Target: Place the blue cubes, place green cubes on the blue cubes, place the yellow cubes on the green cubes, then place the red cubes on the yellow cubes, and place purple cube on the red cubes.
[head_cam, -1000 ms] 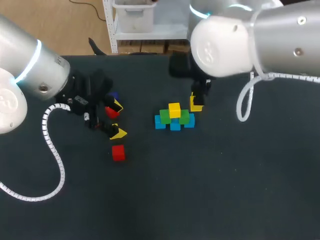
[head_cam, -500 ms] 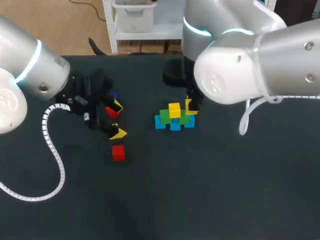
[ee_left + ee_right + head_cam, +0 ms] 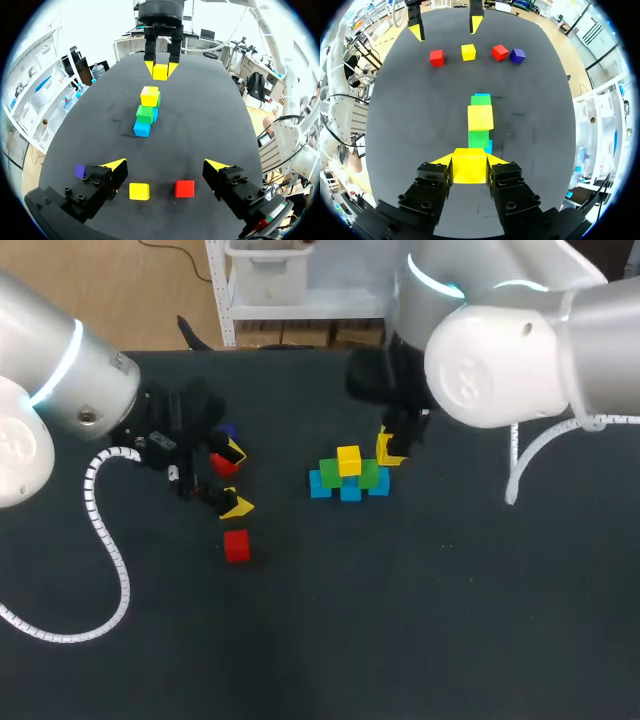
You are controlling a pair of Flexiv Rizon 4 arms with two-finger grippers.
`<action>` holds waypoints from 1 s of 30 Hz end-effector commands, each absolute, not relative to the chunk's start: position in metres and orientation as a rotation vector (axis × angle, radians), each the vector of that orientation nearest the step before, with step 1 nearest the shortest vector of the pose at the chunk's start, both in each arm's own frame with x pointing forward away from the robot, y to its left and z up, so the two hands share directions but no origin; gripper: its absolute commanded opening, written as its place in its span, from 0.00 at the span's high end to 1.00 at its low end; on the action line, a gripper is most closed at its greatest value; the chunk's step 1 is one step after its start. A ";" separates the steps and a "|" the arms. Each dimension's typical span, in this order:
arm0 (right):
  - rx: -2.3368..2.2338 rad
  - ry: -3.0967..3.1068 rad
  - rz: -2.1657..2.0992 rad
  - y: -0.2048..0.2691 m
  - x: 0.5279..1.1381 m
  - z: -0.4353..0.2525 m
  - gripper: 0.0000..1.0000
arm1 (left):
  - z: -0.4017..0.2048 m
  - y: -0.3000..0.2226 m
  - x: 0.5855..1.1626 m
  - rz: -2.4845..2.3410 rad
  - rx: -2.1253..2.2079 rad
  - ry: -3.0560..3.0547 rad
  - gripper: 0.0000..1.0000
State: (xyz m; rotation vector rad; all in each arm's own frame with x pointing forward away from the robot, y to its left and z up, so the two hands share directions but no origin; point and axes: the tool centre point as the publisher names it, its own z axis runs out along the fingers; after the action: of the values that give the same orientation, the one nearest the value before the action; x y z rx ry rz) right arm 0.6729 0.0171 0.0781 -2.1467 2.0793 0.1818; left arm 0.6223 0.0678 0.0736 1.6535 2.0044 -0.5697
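A small stack (image 3: 349, 478) stands mid-table: a row of blue cubes (image 3: 320, 486), two green cubes (image 3: 368, 475) on them, one yellow cube (image 3: 348, 459) on top. My right gripper (image 3: 391, 448) hangs just beyond the stack's right end, shut on a second yellow cube (image 3: 469, 166). To the left, my left gripper (image 3: 234, 478) hovers open over loose cubes. Under it lie a yellow cube (image 3: 139, 191) and a red cube (image 3: 184, 188). A purple cube (image 3: 80, 171) lies beside one finger. The second red cube (image 3: 222, 464) is hidden in the left wrist view.
The loose cubes lie in a line at the left: a purple cube (image 3: 517, 55), a red cube (image 3: 500, 52), a yellow cube (image 3: 468, 52), a red cube (image 3: 437, 57). A white cable (image 3: 105, 540) from my left arm loops over the front left of the dark table (image 3: 420, 620).
My right gripper, still holding the yellow cube, dipped toward the stack and drew back slightly right; the right arm's upper part swung right. The left arm and the loose cubes have not moved.
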 end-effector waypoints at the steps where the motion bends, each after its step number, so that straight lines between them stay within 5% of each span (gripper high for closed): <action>1: -2.156 2.078 0.185 0.018 0.673 0.078 1.00 | 0.073 0.069 0.622 -0.574 1.653 1.997 0.00; 30: -2.227 2.083 0.230 0.024 0.678 0.065 1.00 | 0.073 0.069 0.622 -0.574 1.653 1.997 0.00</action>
State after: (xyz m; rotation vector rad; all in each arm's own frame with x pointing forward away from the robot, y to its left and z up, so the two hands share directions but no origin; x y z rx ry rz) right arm 0.6758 0.0234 0.0656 -2.2223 2.0817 0.2235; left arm 0.6223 0.0678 0.0736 1.6535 2.0045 -0.5697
